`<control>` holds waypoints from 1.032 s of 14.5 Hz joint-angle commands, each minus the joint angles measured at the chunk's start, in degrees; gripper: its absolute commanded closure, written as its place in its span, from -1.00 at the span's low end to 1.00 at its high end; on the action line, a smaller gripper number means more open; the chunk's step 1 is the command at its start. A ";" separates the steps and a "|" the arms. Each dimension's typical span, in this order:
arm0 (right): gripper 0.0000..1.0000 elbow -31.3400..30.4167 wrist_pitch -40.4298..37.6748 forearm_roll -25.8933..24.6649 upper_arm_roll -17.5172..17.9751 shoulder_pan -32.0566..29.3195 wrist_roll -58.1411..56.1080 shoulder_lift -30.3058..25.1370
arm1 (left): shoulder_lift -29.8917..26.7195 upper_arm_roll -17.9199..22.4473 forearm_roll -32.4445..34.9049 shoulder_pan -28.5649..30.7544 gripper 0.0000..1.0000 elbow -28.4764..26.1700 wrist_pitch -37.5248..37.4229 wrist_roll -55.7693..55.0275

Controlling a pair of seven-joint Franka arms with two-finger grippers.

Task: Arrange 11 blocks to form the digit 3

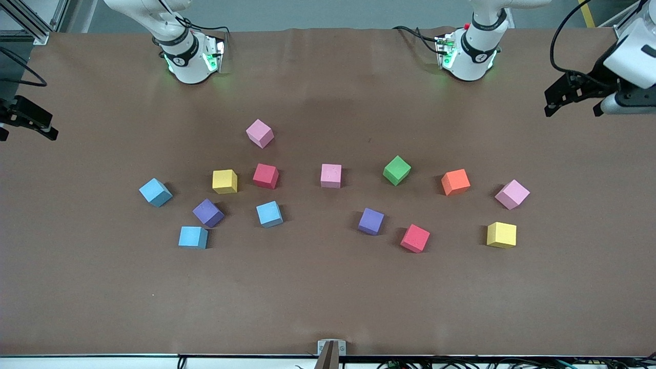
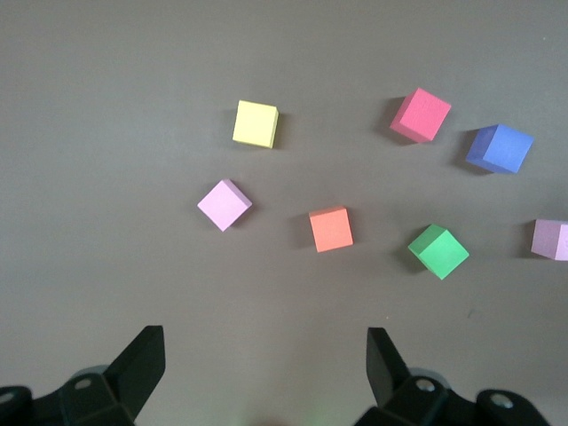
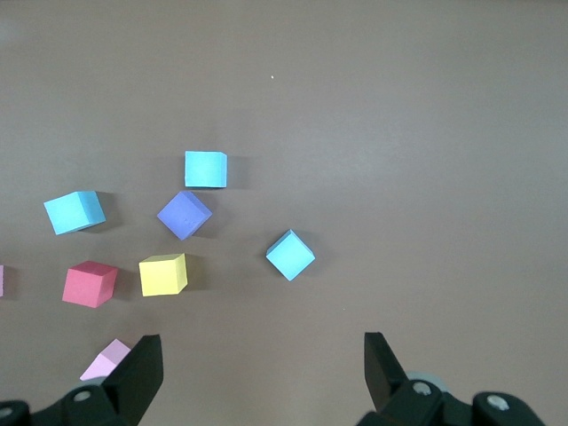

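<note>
Blocks (image 1: 331, 176) spread loose across the middle of the frame, none touching, nothing in the way. Left gripper (image 2: 266, 366) and right gripper (image 3: 257, 366) wide open, empty, at the upper edges. Whole spread seen only from the front; just some from each wrist.

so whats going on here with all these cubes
Nothing is being handled yet. Fourteen foam blocks lie scattered and apart on the brown table, with no digit begun. The left claw hangs open over the left arm's end of the table, and the right claw hangs open over the right arm's end. Both arms hold nothing.
</note>
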 commanded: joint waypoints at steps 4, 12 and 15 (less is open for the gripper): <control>-1.00 -0.55 0.29 -0.28 -0.09 3.60 0.75 1.58 | 12.67 -5.65 -0.76 -3.77 -1.00 4.72 7.07 -3.39; -1.00 -3.35 -6.04 2.18 0.00 13.61 1.01 6.42 | 25.95 -7.68 -0.24 -17.82 -1.00 5.43 15.96 -21.31; -1.00 -11.77 -0.88 4.36 0.00 15.91 4.59 5.46 | 29.99 -7.60 -0.15 -23.01 -1.00 5.25 19.20 -31.23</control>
